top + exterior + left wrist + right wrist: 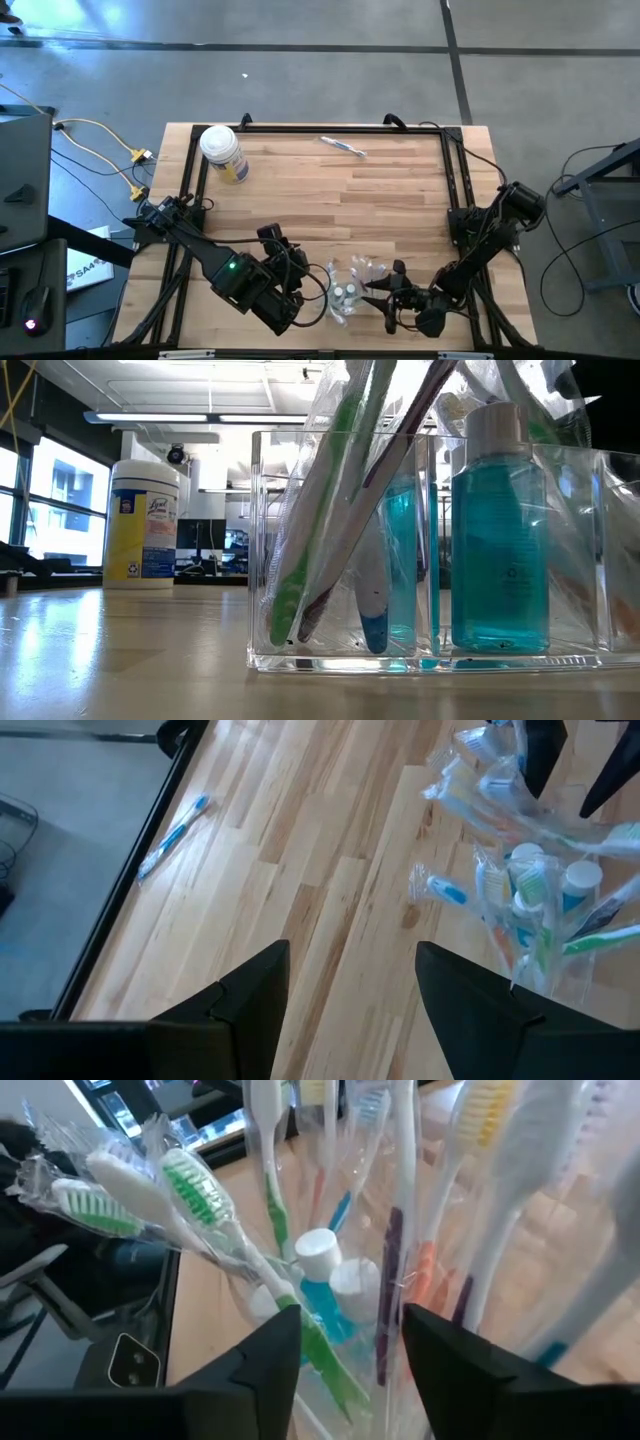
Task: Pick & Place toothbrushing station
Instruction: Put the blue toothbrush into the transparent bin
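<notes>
- A jar (222, 153) with a white lid and yellow label stands at the far left of the table (300, 200), well apart from everything else; the low view shows it upright in the background.
- The left pincer (312, 285) sits at the near edge, just left of the holder. Its fingers (250, 995) are apart with bare wood between them, gripping nothing.
- One wrapped brush (342, 146) lies flat near the far edge of the table, alone, about mid-width.
- The holder (348, 293), a clear plastic box with compartments, stands upright at the near edge between the two pincers.
- In the low view the holder (430, 550) fills most of the picture: wrapped toothbrushes (330, 510) lean tilted in its left compartment, and a small bottle of blue liquid (500, 530) with a white cap stands in the compartment to the right.
- More wrapped brushes fan out of the top of the holder, bristles up, in white, green, blue and orange.
- The right pincer (392, 292) is just right of the holder, pointing at it. Its fingers (265, 1355) stand apart on either side of the bunched brush wrappers; whether they touch any brush I cannot tell.
</notes>
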Robot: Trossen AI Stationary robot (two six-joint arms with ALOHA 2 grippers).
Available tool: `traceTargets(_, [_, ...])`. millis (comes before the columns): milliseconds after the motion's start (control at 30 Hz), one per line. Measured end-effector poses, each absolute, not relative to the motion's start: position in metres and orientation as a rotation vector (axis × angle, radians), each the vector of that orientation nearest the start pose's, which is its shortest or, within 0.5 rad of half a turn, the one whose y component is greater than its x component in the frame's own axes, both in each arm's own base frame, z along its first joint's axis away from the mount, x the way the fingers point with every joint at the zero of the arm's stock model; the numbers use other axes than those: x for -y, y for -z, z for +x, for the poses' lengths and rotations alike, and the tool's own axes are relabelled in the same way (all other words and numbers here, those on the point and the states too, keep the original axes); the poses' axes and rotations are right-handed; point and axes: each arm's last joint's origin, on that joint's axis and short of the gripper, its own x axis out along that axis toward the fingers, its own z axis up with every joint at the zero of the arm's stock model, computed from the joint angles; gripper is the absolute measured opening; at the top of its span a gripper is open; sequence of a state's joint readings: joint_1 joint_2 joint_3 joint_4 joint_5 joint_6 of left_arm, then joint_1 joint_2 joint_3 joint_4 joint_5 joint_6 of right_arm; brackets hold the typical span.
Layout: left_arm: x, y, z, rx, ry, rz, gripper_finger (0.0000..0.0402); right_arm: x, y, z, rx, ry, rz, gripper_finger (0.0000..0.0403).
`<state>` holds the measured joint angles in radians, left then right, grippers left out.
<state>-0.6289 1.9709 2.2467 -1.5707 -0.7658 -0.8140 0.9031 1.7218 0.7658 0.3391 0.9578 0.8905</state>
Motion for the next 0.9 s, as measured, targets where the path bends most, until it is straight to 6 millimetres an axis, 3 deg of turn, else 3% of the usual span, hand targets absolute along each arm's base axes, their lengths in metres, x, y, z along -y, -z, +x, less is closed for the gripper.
traceTargets(233, [0.199,-0.386,0.308,-0.847,-0.471,0.116,0.0214,-0.238,-0.152,0.213,-0.309,0.191,0.352,0.0171])
traceTargets(667, [0.196,-0.392,0.304,-0.87,-0.408,0.224,0.0214,-0.252,-0.188,0.186,-0.259,0.042,0.32,0.0172])
traceTargets(767, [0.191,-0.401,0.298,-0.862,-0.376,0.288,0.0214,-0.257,-0.196,0.183,-0.231,-0.021,0.296,0.0172])
traceTargets(900, [0.167,-0.419,0.293,-0.892,-0.299,0.429,0.0214,-0.264,-0.212,0.179,-0.133,-0.086,0.287,0.0172])
